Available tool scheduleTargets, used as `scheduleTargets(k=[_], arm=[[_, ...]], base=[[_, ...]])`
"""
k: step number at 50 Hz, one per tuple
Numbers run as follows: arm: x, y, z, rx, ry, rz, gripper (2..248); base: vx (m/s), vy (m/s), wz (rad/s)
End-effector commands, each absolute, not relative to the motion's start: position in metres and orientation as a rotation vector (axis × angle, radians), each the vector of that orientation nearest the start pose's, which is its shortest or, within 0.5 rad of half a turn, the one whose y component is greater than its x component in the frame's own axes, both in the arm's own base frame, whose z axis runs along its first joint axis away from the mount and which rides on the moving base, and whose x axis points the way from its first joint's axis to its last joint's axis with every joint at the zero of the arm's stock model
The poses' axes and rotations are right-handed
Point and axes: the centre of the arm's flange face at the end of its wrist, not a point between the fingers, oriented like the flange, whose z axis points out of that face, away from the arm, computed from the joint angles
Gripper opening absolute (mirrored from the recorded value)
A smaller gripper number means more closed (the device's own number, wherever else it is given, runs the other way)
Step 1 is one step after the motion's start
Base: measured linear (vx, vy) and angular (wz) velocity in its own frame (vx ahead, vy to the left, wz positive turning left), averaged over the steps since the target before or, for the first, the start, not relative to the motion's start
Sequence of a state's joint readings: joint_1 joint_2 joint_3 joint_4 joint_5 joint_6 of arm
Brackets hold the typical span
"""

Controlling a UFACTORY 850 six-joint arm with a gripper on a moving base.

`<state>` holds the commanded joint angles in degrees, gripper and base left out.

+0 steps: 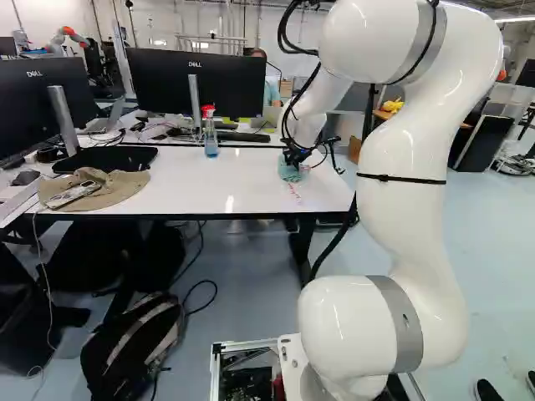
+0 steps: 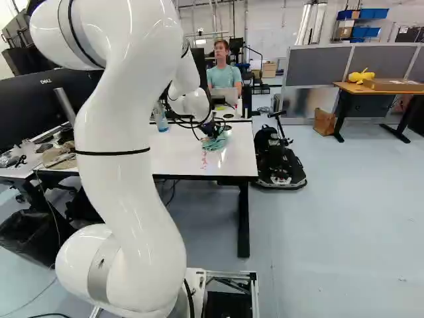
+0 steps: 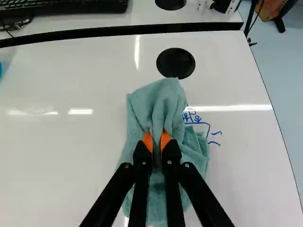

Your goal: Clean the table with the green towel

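Nearly closed at the hand (image 1: pixel 294 157), with a bunched fold of the towel (image 3: pixel 165 101) pinched between both orange pads (image 3: pixel 147 141) and just the thickness of cloth separating the tips. Taking twelve o'clock as straight ahead of the hand (image 3: pixel 156 145) in the wrist view, find the towel on the counter (image 3: pixel 246 170), under the fingers and showing on both sides of them. Gripped near the middle of its length, not at an end. Points with its long axis from about twelve to six, leaning slightly toward half past twelve at the far end. Narrows there to a rounded tip, touching the near rim of the black disc (image 3: pixel 175 63). Spreads a smaller crumpled flap toward three. Just beside that flap, from two round to three, see the writing (image 3: pixel 196 117) on the counter. Farther out toward eleven, past the dark seam, see the keyboard (image 3: pixel 66 7). In the left base view, look just past one o'clock for the towel, toward eleven for the bottle (image 1: pixel 211 140), and at nine for the hat (image 1: pixel 125 188) with a phone (image 1: pixel 73 196) on top.
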<state>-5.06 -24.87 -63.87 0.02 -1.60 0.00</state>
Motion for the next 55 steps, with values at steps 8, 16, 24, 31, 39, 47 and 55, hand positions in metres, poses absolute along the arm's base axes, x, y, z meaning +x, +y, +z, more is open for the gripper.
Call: scheduleTargets(k=[8,16,24,31,39,47,55], arm=[[0.6010,-0.0532,0.4097,-3.000,0.133,-1.015,38],[0.6010,-0.0532,0.4097,-3.000,0.133,-1.015,38],[0.6010,-0.0532,0.4097,-3.000,0.133,-1.015,38],[0.6010,-0.0532,0.4097,-3.000,0.133,-1.015,38],[0.6010,-0.0532,0.4097,-3.000,0.133,-1.015,38],[0.6002,-0.0531,0.4127,-2.998,0.133,-1.022,38],[0.5991,-0.0530,0.4169,-2.995,0.133,-1.032,38]], base=[[0.000,0.000,0.000],[0.000,0.000,0.000],[0.000,0.000,0.000],[0.000,0.000,0.000],[0.000,0.000,0.000],[0.000,0.000,0.000],[0.000,0.000,0.000]])
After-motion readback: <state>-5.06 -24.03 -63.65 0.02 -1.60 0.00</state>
